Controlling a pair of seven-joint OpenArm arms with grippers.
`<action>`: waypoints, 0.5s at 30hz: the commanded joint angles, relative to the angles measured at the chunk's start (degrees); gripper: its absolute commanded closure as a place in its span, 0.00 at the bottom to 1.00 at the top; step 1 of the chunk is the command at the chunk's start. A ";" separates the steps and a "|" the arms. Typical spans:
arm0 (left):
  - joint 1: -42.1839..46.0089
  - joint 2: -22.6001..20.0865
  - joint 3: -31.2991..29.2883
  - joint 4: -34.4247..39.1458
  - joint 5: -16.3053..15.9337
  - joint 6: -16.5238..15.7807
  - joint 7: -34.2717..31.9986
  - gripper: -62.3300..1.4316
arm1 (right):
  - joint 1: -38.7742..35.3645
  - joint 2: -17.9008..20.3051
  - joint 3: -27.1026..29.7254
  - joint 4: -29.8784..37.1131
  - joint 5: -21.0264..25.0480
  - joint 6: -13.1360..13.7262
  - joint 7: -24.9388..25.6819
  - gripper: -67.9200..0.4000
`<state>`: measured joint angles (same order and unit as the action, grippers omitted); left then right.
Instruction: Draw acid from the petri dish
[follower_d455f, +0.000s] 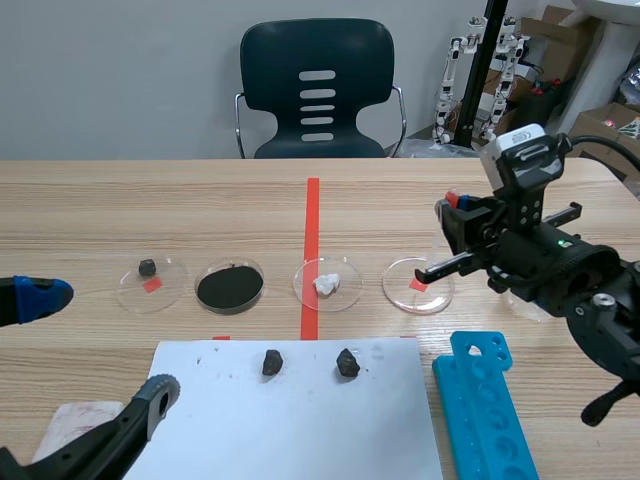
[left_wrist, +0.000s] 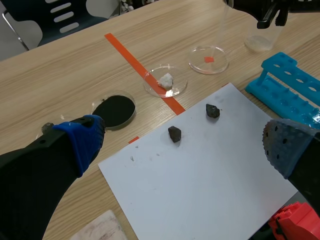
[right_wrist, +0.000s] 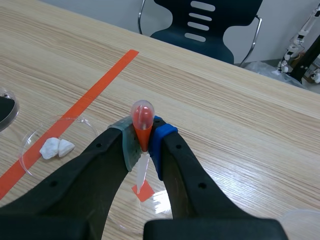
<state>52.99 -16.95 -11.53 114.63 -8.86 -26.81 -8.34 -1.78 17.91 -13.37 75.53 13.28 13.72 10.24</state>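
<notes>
**Dropper Clamped Over the Marked Dish**

A pale wooden table (follower_d455f: 100, 200) runs out to a grey wall. A dark chair (follower_d455f: 316, 90) stands at its twelve o'clock and cardboard boxes (follower_d455f: 600, 125) sit toward two o'clock. An orange-red tape line (follower_d455f: 311, 230) runs from the far edge down the middle of the table.

Four round dishes lie in a row across the table. From the nine o'clock end they are:
- the first dish (follower_d455f: 170, 292), holding a small dark stone
- the black-powder dish (follower_d455f: 261, 278)
- the white-lump dish (follower_d455f: 348, 290), sitting on the tape line
- the clear petri dish (follower_d455f: 405, 295), at the three o'clock end, with a red square under it

At six o'clock of the row a white sheet (follower_d455f: 300, 430) carries two dark stones (follower_d455f: 272, 362). A blue rack (follower_d455f: 490, 410) lies at the sheet's three o'clock.

The right gripper (right_wrist: 143, 142) hangs over the petri dish. Its pads (right_wrist: 161, 140) are clenched on the neck of a dropper (right_wrist: 142, 120), just below the red bulb. The dropper stands upright, with its clear tip pointing down at the red square. Whether the tip touches the dish cannot be told.

The left gripper (left_wrist: 185, 142) sits low at the table's eight o'clock corner. Its fingers (left_wrist: 82, 140) are spread wide and hold nothing. The sheet and its stones lie ahead between them.
</notes>
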 joint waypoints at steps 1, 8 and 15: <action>0.17 0.42 -0.07 1.60 -0.59 0.07 -0.81 0.00 | 0.94 0.46 0.42 -0.68 0.04 -0.39 1.14 0.99; 0.17 0.42 -0.07 1.60 -0.59 0.07 -0.81 0.00 | 0.96 0.48 0.42 -3.06 -0.24 -0.39 3.87 0.99; 0.17 0.42 -0.07 1.60 -0.59 0.07 -0.81 0.00 | 0.96 0.46 0.42 -3.06 -0.20 -0.39 4.09 0.99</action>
<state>52.99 -16.95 -11.53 114.63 -8.86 -26.81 -8.34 -1.78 17.91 -13.37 71.94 12.88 13.30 13.69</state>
